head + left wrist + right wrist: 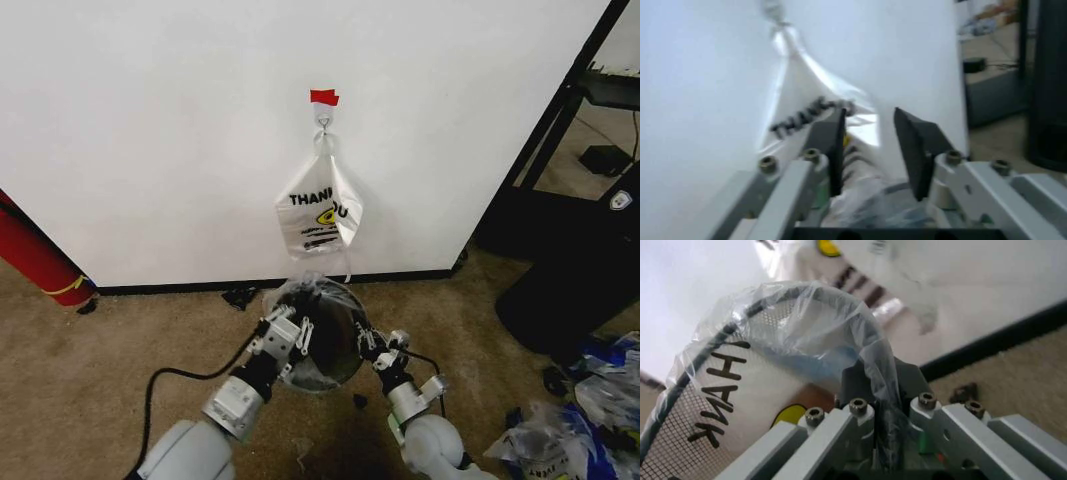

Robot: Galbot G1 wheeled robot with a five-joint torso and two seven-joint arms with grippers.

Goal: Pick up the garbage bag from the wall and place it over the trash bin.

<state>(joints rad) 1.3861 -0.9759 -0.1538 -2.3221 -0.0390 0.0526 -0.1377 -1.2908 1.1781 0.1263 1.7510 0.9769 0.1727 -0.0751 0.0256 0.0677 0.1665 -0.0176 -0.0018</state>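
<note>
The garbage bag [312, 288], thin see-through plastic, lies draped over the rim of the black wire-mesh trash bin [330, 360] that stands on the carpet in front of the wall [150, 120]. My right gripper [366, 338] is at the bin's right side, shut on a fold of the garbage bag [813, 315] at the rim [773, 302]. At the bin's left side my left gripper [298, 335] is open, its fingers [837, 145] apart and pointing towards the wall, with crumpled clear plastic [867, 205] near their base.
A thin, see-through "THANK YOU" bag [318, 215] hangs from a hook [323, 120] under red tape [323, 97]. A red cylinder [40, 260] leans at the left. A black stand [560, 200] and a pile of plastic bags [580, 420] are at the right.
</note>
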